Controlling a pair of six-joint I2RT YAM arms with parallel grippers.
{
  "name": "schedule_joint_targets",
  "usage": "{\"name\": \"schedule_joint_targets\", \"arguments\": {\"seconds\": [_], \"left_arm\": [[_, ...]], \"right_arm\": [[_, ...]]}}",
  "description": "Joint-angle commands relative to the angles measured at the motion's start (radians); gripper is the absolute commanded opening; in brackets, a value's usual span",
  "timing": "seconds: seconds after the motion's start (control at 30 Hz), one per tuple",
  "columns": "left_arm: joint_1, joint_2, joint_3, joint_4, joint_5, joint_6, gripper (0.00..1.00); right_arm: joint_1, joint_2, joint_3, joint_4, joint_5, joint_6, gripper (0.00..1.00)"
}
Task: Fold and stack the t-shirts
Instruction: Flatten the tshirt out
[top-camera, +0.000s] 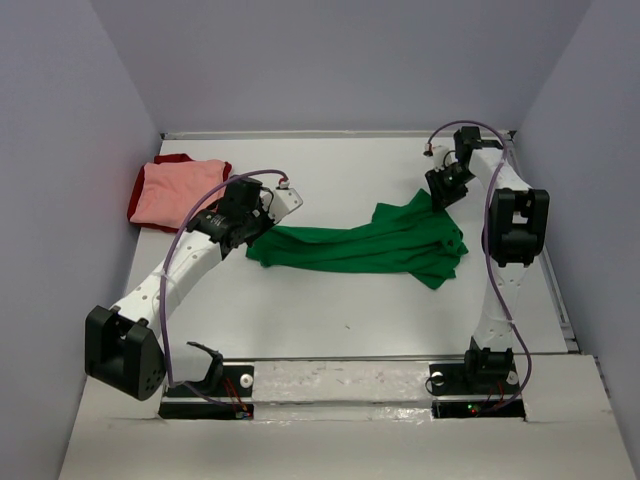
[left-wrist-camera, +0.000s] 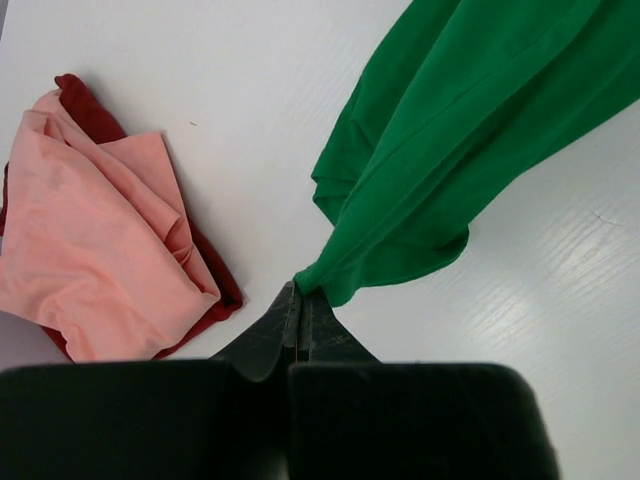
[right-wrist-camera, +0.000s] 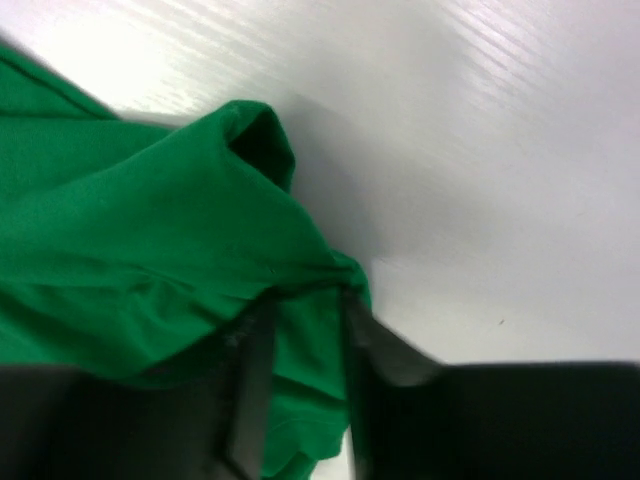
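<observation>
In the top view my left arm (top-camera: 190, 260) covers the left end of the green t-shirt (top-camera: 370, 245), but the left wrist view shows the left gripper (left-wrist-camera: 300, 305) with its jaws pressed together on a corner of that cloth. The right gripper (right-wrist-camera: 303, 330) is opening around a bunched fold at the other end. The shirt stretches between them across the centre of the table (top-camera: 330, 320), and at upper left the salmon pink t-shirt (top-camera: 180, 192) hides most of the dark red t-shirt (top-camera: 175, 158), leaving only its edges showing.
</observation>
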Motion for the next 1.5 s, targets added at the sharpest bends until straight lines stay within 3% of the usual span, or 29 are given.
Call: {"name": "schedule_joint_targets", "arguments": {"seconds": [0.0,0.17,0.3,1.07,1.2,1.23,1.27,1.37,1.47], "left_arm": [[-0.007,-0.026,0.031,-0.009,0.013,-0.008,0.0],[-0.007,-0.025,0.029,-0.006,0.012,-0.008,0.0],[-0.007,-0.016,0.028,-0.006,0.007,-0.008,0.0],[-0.004,0.033,0.051,-0.039,0.006,-0.007,0.0],[-0.004,0.04,0.052,-0.041,0.001,-0.007,0.0],[-0.004,0.041,0.051,-0.044,0.003,-0.008,0.0],[-0.004,0.041,0.052,-0.041,0.001,-0.007,0.0],[-0.004,0.041,0.055,-0.043,0.001,-0.008,0.0],[-0.004,0.043,0.06,-0.043,0.001,-0.008,0.0]], "right_arm": [[0.007,-0.074,0.019,0.025,0.019,-0.016,0.48],[0.007,-0.05,0.056,0.025,0.035,-0.021,0.6],[0.007,-0.033,0.082,0.025,0.031,-0.031,0.63],[0.007,0.07,0.164,-0.085,-0.132,-0.156,0.61],[0.007,0.087,0.181,-0.096,-0.139,-0.162,0.47],[0.007,0.088,0.181,-0.097,-0.141,-0.162,0.38],[0.007,0.088,0.181,-0.096,-0.138,-0.162,0.23],[-0.003,0.087,0.178,-0.097,-0.132,-0.162,0.0],[-0.003,0.072,0.17,-0.097,-0.124,-0.159,0.0]]}}
